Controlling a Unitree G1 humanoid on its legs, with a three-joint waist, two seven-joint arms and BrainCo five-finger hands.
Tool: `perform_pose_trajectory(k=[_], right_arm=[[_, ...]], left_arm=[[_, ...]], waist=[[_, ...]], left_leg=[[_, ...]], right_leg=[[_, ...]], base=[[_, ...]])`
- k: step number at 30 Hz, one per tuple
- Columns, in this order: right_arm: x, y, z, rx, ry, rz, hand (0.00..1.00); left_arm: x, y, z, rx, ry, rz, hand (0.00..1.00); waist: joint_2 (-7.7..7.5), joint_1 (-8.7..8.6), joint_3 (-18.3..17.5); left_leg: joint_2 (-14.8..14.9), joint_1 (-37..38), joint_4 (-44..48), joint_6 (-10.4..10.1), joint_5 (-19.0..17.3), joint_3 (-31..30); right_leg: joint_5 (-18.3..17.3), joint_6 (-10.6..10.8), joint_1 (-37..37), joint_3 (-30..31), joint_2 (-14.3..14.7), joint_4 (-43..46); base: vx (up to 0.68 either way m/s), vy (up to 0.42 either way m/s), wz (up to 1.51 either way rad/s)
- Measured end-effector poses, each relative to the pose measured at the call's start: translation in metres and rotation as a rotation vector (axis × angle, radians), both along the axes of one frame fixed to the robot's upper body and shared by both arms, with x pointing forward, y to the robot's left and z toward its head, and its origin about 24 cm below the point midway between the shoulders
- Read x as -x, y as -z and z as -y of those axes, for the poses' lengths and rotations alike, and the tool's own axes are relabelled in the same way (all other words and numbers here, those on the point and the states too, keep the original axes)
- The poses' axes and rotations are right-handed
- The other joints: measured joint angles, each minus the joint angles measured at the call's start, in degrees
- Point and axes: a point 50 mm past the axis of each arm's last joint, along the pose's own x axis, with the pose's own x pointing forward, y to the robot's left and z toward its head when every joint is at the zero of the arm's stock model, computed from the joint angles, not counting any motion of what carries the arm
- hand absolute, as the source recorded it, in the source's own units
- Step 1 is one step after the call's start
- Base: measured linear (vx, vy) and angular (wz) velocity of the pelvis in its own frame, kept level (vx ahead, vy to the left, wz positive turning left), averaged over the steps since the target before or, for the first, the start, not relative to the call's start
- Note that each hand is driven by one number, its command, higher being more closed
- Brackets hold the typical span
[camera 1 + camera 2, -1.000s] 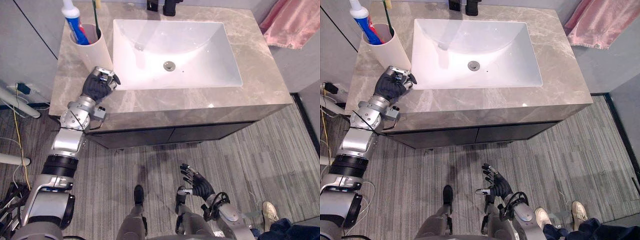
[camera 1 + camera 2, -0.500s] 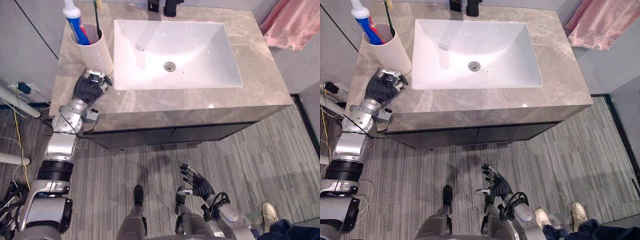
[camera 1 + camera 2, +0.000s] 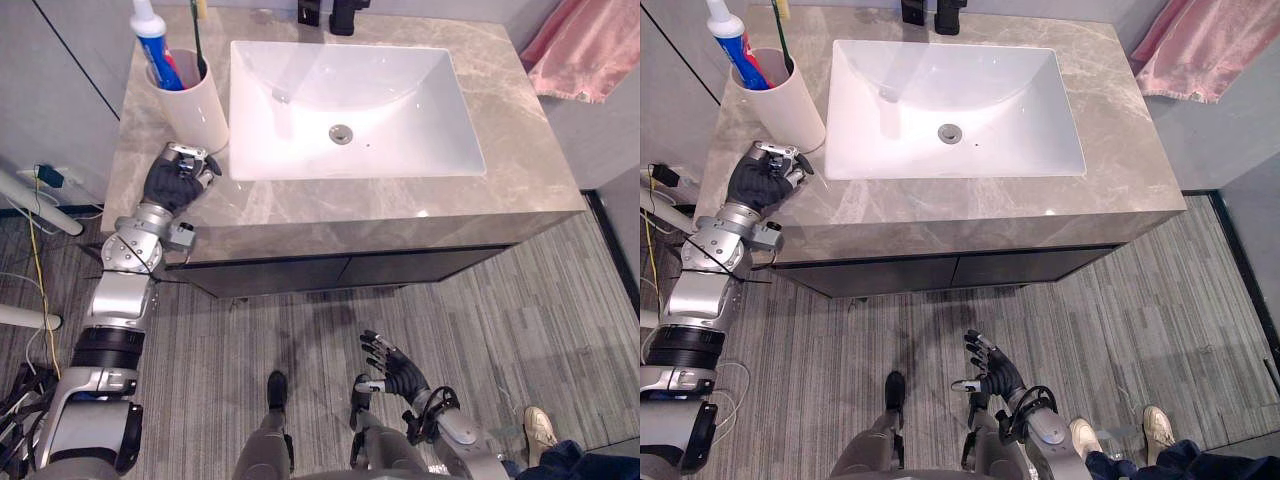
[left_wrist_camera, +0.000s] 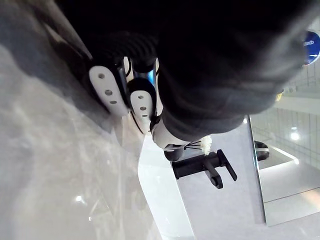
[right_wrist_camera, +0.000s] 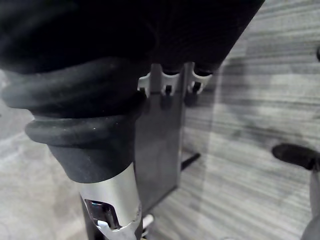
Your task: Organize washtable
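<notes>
Cup (image 3: 198, 108), white, with toothpaste tube (image 3: 155, 42) and green toothbrush (image 3: 198, 50), on marble counter (image 3: 520, 150) just beside curled, empty left hand (image 3: 172, 181)

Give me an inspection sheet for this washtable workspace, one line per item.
Surface: grey marble countertop with a white sink, nothing in the basin; black faucet at the back.
Job's things: white cup on the left side, holding a toothpaste tube and a toothbrush, both standing up.
Clutter: nothing seen.
Hands: left hand on the countertop just in front of the cup, fingers curled, holding nothing; right hand low over the floor, fingers spread.
Cables: yellow cable on the floor at the left.
Surroundings: pink towel hanging at the back right; a person's shoe on the floor.
</notes>
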Motion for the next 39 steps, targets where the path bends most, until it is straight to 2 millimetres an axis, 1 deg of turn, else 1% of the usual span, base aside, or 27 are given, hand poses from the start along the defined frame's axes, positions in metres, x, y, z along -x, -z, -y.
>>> perform_pose_trajectory(k=[9,10,12,13,15,18,19,24,25,26,29,35,38,39], right_arm=[[0.000,0.000,0.000,0.000,0.000,0.000,0.00],[0.000,0.000,0.000,0.000,-0.001,0.001,0.00],[-0.001,0.000,0.000,-0.001,-0.001,0.002,0.00],[0.000,0.000,0.000,0.000,0.001,0.001,0.00],[0.000,0.000,0.000,0.000,0.002,0.000,0.00],[0.001,0.000,0.000,0.000,0.003,-0.003,0.00],[0.001,0.000,0.000,-0.001,0.003,-0.003,0.00],[0.000,-0.003,0.000,-0.003,0.004,0.014,0.00],[0.000,-0.003,0.000,-0.003,0.003,0.014,0.00],[0.000,-0.003,0.000,-0.003,0.005,0.013,0.00],[0.000,-0.003,0.000,-0.003,0.007,0.014,0.00],[-0.001,-0.004,0.006,0.004,0.033,0.023,0.00],[-0.002,-0.005,0.008,0.008,0.046,0.030,0.00],[-0.003,-0.007,0.008,0.010,0.053,0.036,0.00]], left_arm=[[-0.003,-0.002,0.006,-0.013,0.017,0.001,1.00],[-0.009,-0.008,0.010,-0.036,0.027,0.003,1.00],[-0.014,-0.014,0.011,-0.061,0.030,0.003,1.00],[-0.020,-0.025,0.010,-0.089,0.020,0.010,1.00],[-0.023,-0.032,0.009,-0.108,0.016,0.018,1.00],[-0.027,-0.049,0.008,-0.129,0.006,0.049,1.00],[-0.027,-0.051,0.007,-0.131,0.004,0.054,1.00],[-0.029,-0.078,0.002,-0.154,-0.027,0.110,1.00],[-0.029,-0.078,0.002,-0.154,-0.028,0.110,1.00],[-0.030,-0.085,-0.001,-0.153,-0.041,0.125,1.00],[-0.029,-0.097,-0.003,-0.144,-0.047,0.153,1.00],[-0.025,-0.119,-0.007,-0.165,-0.059,0.219,1.00],[-0.022,-0.130,-0.010,-0.186,-0.072,0.243,1.00],[-0.021,-0.136,-0.011,-0.201,-0.078,0.256,1.00]], waist=[[-0.23,-0.05,0.0],[-0.56,0.06,0.1],[-0.97,0.00,0.1],[-1.78,-0.15,0.5],[-2.28,-0.42,0.8],[-3.17,-0.92,1.4],[-3.22,-0.98,1.5],[-3.20,-1.16,4.5],[-3.20,-1.16,4.5],[-3.20,-1.28,5.2],[-3.12,-1.24,6.6],[-2.75,-1.04,8.1],[-2.58,-1.34,8.6],[-2.36,-1.43,8.9]], left_leg=[[0.0,0.0,0.0,0.0,0.0,0.1],[0.1,-0.1,0.0,0.0,0.0,0.0],[0.1,-0.2,0.0,0.0,0.1,0.0],[0.1,-0.2,0.0,0.1,0.1,0.0],[0.1,-0.4,0.0,0.1,0.2,0.1],[0.1,-0.9,0.0,0.2,0.2,0.0],[0.0,-1.0,0.0,0.2,0.2,0.1],[0.1,-1.0,0.3,0.2,0.2,0.1],[0.1,-1.0,0.3,0.2,0.2,0.1],[0.1,-1.1,0.3,0.2,0.2,0.1],[0.1,-1.2,0.3,0.0,0.1,0.1],[0.1,-3.0,0.9,0.2,0.2,0.0],[0.2,-4.2,1.3,0.2,0.2,-0.2],[0.2,-4.8,1.3,0.2,0.2,-0.3]], right_leg=[[0.0,0.0,-0.1,0.0,0.0,0.0],[0.0,0.0,-0.1,0.0,0.0,0.0],[0.0,0.0,-0.2,0.0,0.1,0.0],[0.1,-0.1,-0.3,0.1,0.1,0.0],[0.1,-0.1,-0.4,0.1,0.0,0.0],[0.1,-0.1,-1.0,0.1,0.0,0.1],[0.2,-0.1,-1.1,0.1,0.0,0.1],[0.2,-0.1,-1.2,0.1,0.1,0.3],[0.2,-0.1,-1.2,0.1,0.1,0.3],[0.2,-0.1,-1.2,0.1,0.1,0.3],[0.2,-0.1,-1.4,0.1,0.1,0.3],[0.2,-0.1,-3.2,0.2,0.1,0.9],[0.2,-0.1,-4.0,0.1,0.1,1.1],[0.3,-0.3,-4.6,0.1,0.1,1.1]], base=[[0.00,0.000,0.00],[0.00,0.000,0.00],[0.00,0.000,0.00],[0.00,0.000,0.00],[0.00,0.000,0.00],[0.00,0.000,0.00],[0.00,0.000,0.00],[0.00,0.000,0.00],[0.00,0.000,0.00],[0.00,0.000,0.00],[0.00,0.000,0.00],[0.01,0.005,0.00],[0.01,0.011,0.04],[0.00,0.000,0.00]])
